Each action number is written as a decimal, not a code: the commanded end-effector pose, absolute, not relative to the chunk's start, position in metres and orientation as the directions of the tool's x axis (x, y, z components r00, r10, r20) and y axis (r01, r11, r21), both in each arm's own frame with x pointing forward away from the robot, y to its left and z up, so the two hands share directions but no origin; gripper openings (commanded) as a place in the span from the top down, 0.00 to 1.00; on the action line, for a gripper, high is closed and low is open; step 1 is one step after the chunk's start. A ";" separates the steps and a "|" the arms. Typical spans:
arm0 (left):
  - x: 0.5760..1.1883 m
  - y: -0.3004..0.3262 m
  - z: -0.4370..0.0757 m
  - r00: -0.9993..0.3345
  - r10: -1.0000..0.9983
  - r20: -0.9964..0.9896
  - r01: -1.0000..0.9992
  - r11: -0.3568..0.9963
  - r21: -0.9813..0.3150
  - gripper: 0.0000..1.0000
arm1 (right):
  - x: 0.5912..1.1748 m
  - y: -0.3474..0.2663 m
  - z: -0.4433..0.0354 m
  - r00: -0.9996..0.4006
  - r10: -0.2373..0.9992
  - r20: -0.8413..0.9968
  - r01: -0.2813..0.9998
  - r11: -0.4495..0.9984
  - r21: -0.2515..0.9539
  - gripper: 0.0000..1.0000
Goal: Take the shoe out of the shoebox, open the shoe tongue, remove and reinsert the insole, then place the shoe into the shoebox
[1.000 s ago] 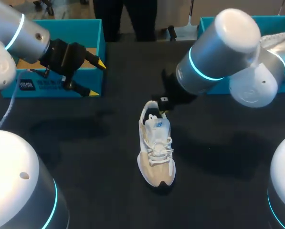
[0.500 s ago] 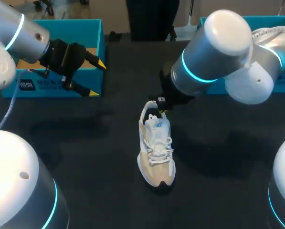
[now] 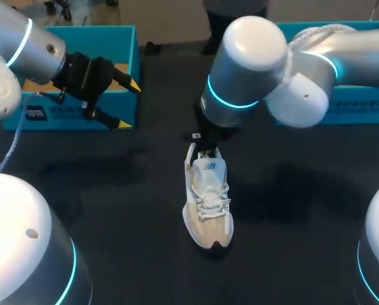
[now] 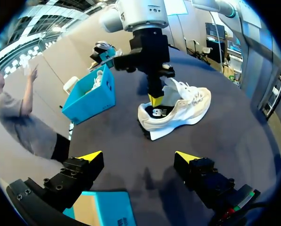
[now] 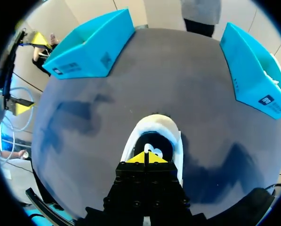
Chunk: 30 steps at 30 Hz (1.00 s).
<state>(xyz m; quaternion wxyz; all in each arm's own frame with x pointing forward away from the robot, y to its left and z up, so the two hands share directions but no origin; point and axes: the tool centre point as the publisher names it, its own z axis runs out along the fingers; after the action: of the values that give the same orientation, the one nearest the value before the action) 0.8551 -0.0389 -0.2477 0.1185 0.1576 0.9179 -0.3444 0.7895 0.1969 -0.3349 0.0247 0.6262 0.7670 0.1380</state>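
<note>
A black table (image 3: 113, 190) is filling the scene, and its matte top is catching soft, blurred shadows (image 3: 291, 197). At its far right corner a bright blue box (image 3: 351, 118) is sitting open with one long side facing the table's middle. A black label (image 3: 364, 105) is showing on that side. White shoes (image 4: 99, 80) are lying inside the box and poking just above its rim. In the right wrist view the same box (image 5: 251, 70) is standing near the table's edge, well apart from the middle.
</note>
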 end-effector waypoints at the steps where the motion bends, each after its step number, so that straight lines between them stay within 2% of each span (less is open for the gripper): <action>1: 0.854 -0.039 -0.248 -0.922 0.208 -0.327 0.371 0.715 -0.592 0.00 | 0.790 0.205 -0.343 -0.201 0.973 0.114 0.965 0.177 0.192 1.00; 10: 0.854 -0.039 -0.248 -0.922 0.208 -0.327 0.371 0.715 -0.592 0.00 | 0.773 0.193 -0.356 -0.156 0.985 0.079 0.983 0.147 0.110 1.00; 19: 0.854 -0.039 -0.248 -0.922 0.208 -0.327 0.371 0.715 -0.592 0.00 | 0.773 0.191 -0.394 -0.148 0.987 0.055 0.989 0.148 0.007 1.00; 24: 0.854 -0.039 -0.248 -0.922 0.208 -0.327 0.371 0.715 -0.592 0.00 | 0.774 0.189 -0.405 -0.141 0.987 0.070 0.990 0.142 -0.005 1.00; 30: 0.854 -0.039 -0.248 -0.922 0.208 -0.327 0.371 0.715 -0.592 0.00 | 0.780 0.187 -0.378 -0.137 0.990 0.024 0.989 0.135 0.059 1.00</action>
<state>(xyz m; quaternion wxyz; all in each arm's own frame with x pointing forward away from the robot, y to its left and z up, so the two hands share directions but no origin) 0.8551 -0.0390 -0.2478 0.1186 0.1576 0.9178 -0.3445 0.7845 0.1872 -0.3976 -0.0089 0.6547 0.7553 0.0287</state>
